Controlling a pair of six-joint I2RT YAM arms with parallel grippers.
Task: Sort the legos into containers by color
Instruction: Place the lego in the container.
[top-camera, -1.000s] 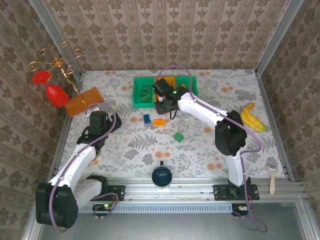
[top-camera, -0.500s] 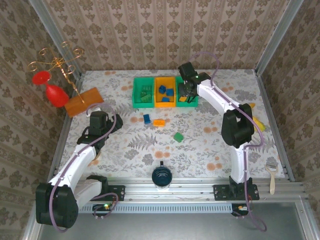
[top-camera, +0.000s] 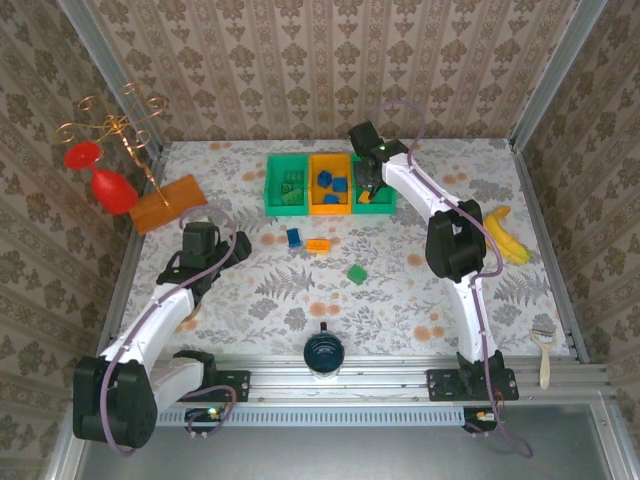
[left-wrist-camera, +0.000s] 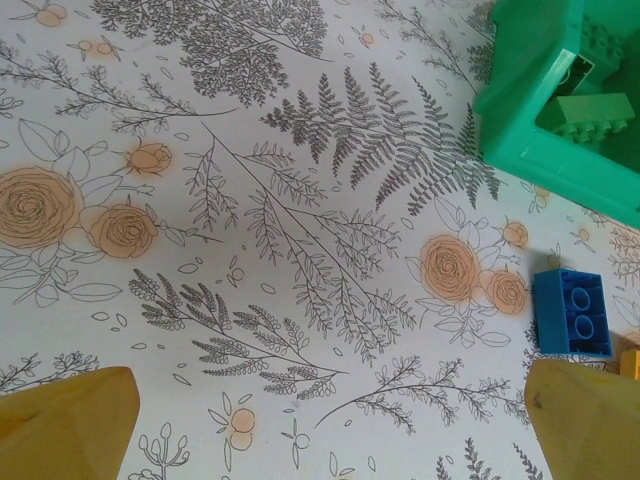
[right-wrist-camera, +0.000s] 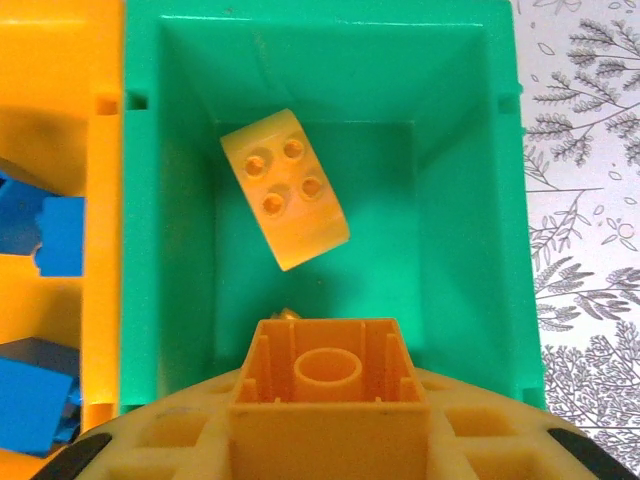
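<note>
Tabletop, top view: floral cloth (top-camera: 250, 290); bin row (top-camera: 272, 185) at far side; blue brick (top-camera: 293, 237), orange brick (top-camera: 318, 245), green brick (top-camera: 357, 273) loose nearer.
Left wrist: left gripper (left-wrist-camera: 330, 425) spread wide, empty, above floral cloth near blue brick.
Right wrist: right gripper (right-wrist-camera: 328, 420) clamped on held yellow brick (right-wrist-camera: 328, 375) over end green bin (right-wrist-camera: 450, 250); four-stud yellow brick (right-wrist-camera: 285, 188) lying inside.

Both arms (top-camera: 157, 315) are white-shelled with black joints (top-camera: 455, 250), trailing lilac cables (top-camera: 392, 103) (end effector fingers (left-wrist-camera: 62, 428) are mustard-yellow plastic).
</note>
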